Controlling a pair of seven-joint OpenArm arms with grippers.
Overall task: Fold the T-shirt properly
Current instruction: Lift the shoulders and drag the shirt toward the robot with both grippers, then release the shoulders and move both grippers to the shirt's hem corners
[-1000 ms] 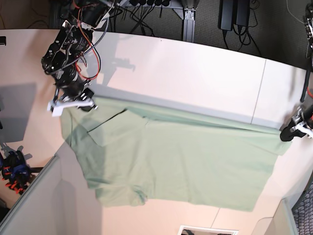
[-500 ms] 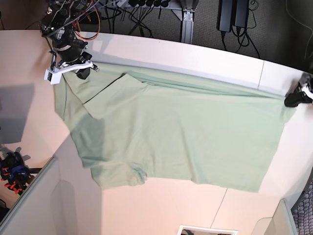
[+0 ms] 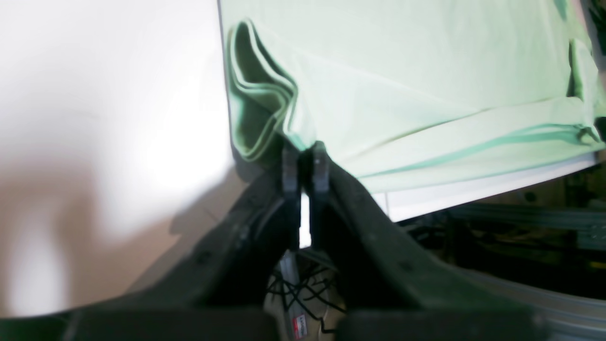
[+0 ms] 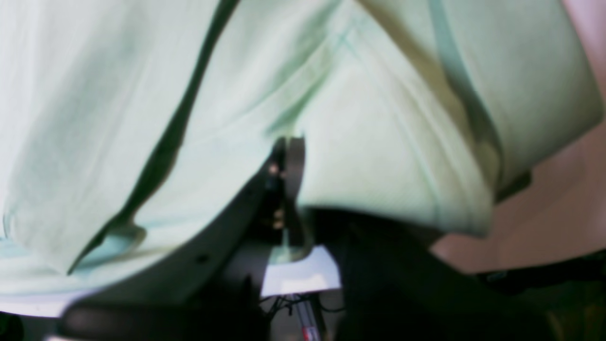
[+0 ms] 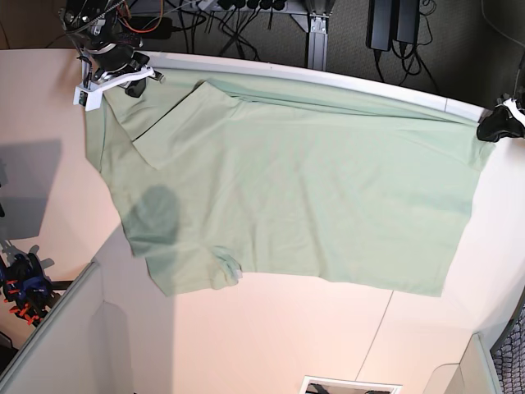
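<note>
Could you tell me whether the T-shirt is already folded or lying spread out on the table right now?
Mostly spread: the T-shirt lies wide across the table, only one sleeve turned over.

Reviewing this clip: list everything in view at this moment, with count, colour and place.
T-shirt: one, pale sage green, spread flat across the table, far edge at the table's back edge.
Table: one, pale cream, under the shirt.
Cables: several, black, behind the table.
Right gripper: one, black with white parts, base view's upper left, shut on a shirt corner.
Left gripper: one, black, base view's right edge, shut on the opposite corner.
</note>
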